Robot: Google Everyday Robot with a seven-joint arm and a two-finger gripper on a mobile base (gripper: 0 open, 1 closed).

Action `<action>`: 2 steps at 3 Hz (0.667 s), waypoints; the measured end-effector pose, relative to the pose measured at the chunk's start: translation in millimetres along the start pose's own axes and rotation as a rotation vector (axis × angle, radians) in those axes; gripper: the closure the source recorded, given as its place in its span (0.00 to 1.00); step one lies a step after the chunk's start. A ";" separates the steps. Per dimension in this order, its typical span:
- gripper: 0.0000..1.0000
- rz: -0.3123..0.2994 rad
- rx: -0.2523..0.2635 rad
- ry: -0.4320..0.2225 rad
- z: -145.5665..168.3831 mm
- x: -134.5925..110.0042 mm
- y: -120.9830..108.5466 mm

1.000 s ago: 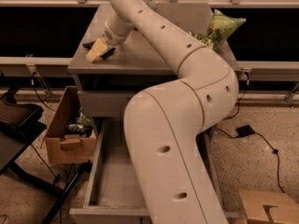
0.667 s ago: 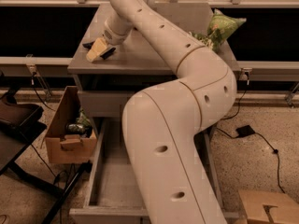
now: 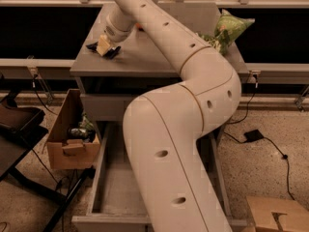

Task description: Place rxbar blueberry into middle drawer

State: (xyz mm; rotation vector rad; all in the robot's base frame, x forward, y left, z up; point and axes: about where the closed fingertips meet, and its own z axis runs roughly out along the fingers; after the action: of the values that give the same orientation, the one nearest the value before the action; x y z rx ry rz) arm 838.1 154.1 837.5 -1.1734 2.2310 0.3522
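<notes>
Where a black stand (image 3: 17,122) and an open cardboard box (image 3: 60,129) crowd the speckled floor (image 3: 19,211) at left, the claw (image 3: 103,46) hangs low over the near-left part of the grey table (image 3: 135,62). The dark rxbar blueberry (image 3: 91,46) shows at its tips; whether the claw grasps it cannot be told. Below, the drawer (image 3: 113,192) stands pulled out toward the near side, the white arm (image 3: 193,81) arching over it. A green chip bag (image 3: 228,29) lies on the table's far right; a black cable (image 3: 253,136) and a second box (image 3: 275,216) mark the floor at right.
</notes>
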 end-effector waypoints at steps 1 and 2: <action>1.00 -0.027 0.028 -0.017 -13.0 -5.0 -5.3; 1.00 -0.057 0.066 -0.058 -53.5 -9.7 -11.2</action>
State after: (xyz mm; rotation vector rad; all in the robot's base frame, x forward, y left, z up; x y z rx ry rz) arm 831.4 128.4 886.2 -1.1749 2.1379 0.2838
